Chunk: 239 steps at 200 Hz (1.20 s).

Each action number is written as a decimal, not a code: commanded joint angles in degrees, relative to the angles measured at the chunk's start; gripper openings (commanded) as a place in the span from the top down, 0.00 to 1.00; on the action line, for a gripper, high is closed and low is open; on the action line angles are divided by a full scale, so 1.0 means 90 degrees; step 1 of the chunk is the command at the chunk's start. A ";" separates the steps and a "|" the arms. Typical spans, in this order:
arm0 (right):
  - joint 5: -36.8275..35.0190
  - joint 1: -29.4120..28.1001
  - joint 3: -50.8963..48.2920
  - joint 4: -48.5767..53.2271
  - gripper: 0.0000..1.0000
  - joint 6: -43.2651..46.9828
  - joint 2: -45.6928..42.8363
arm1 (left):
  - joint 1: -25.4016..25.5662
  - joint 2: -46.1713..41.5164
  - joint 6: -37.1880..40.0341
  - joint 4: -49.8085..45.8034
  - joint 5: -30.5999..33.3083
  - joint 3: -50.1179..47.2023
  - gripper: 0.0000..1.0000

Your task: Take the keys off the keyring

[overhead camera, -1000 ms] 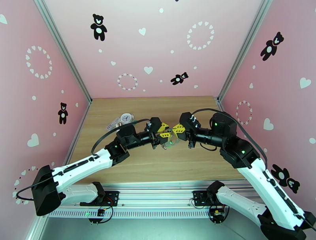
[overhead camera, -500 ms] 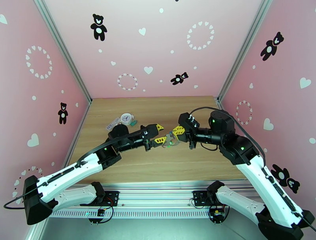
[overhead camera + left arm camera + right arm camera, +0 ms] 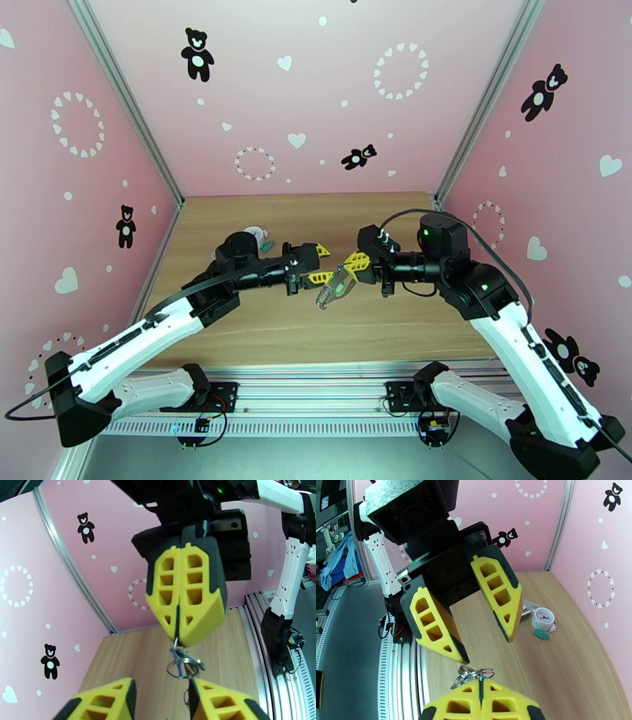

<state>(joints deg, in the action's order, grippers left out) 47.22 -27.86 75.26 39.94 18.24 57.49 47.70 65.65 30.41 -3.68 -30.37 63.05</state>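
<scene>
I'm looking down into a small pink booth. The walls (image 3: 316, 95) carry black teddy bears, white hearts and rings of hearts, and aluminium posts (image 3: 126, 103) run up the corners. The worktop (image 3: 379, 324) is pale wood-grain laminate, with a ribbed aluminium rail (image 3: 316, 395) along its near edge where both arm bases are bolted.

Both arms meet above the middle of the worktop. The right claw (image 3: 355, 262) is pressed fully closed, its yellow pads flat together, pinching the top of the keyring (image 3: 332, 286). The keyring dangles from its tip, clear of the wood. From the left wrist I can see a cluster of small metal rings (image 3: 185, 665) hanging just under that closed tip, with a sliver of a blue tag (image 3: 176, 656) among them. I can't make out the keys beyond that.

The left claw (image 3: 320, 265) faces it with its fingers parted about halfway and nothing between them. The rings hang just beside its tips, and I can't tell whether they touch.

Well to the left, near the far edge, a white clock-face charm (image 3: 544, 617) sits on the wood with a teal clip (image 3: 542, 634) just beside it.
</scene>
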 commanded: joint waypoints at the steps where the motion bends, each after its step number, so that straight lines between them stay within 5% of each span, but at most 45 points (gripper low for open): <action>1: 0.0326 0.0033 0.0298 0.0175 1.00 0.0187 0.0087 | -0.0121 0.0184 0.0315 -0.0648 -0.0537 0.0294 0.59; 98: 0.0378 0.0048 0.0483 0.0454 1.00 0.0405 0.0262 | -0.0187 0.0788 0.0729 -0.1452 -0.1111 0.1092 0.66; 239: 0.0293 0.0068 0.0524 0.0474 1.00 0.0414 0.0259 | -0.0183 0.0806 0.0694 -0.1606 -0.1513 0.1094 0.90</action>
<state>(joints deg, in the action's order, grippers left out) 49.34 -27.62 77.87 45.25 21.61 59.72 46.24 72.99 37.26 -17.41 -41.71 72.40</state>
